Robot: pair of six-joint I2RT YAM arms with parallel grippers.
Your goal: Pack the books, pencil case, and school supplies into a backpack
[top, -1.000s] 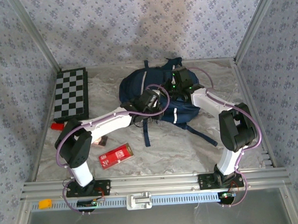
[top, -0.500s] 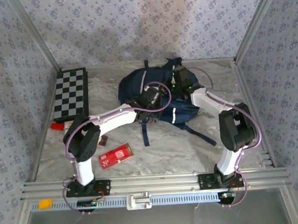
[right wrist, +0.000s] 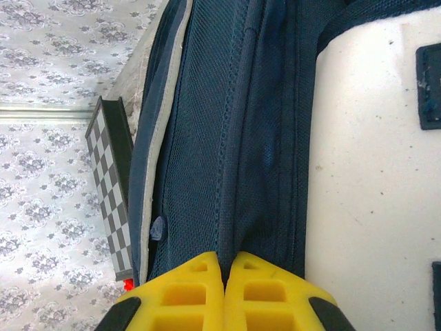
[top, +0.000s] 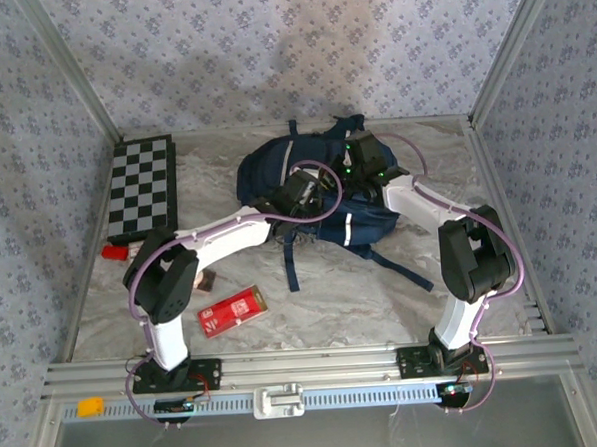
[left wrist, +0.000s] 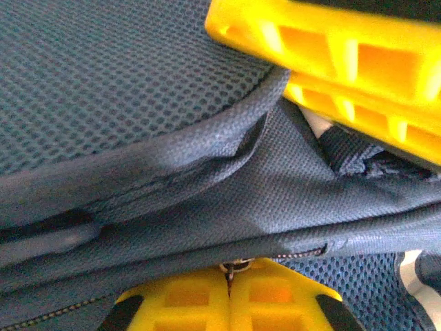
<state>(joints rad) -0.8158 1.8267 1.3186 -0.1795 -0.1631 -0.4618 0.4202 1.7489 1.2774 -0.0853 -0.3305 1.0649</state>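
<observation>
The left pincer [left wrist: 229, 276] has its yellow fingers pressed together, and at their tips they nip a small metal zip pull [left wrist: 231, 265] that sits on a zip line of the backpack [left wrist: 138, 76]. Navy mesh and a thick rolled seam of the bag cross the left wrist view just above the tips.

The right pincer [right wrist: 222, 261] is closed as well. Its two yellow fingers meet on a raised ridge of dark blue fabric that runs straight down into the gap between them, beside one of the bag's white patches.

From the top camera both arms reach inward over the backpack, and the two pincers stand near each other on its upper middle part. The backpack lies at the back middle of the counter [top: 333, 302], with a dark strap [top: 293, 264] trailing toward the near edge.

The pencil case [top: 233, 309] lies flat on the counter near the left arm, well apart from the bag. A chequered board [top: 141, 187] rests at the far left, with a tiny red block [top: 113, 251] just beside its near corner.
</observation>
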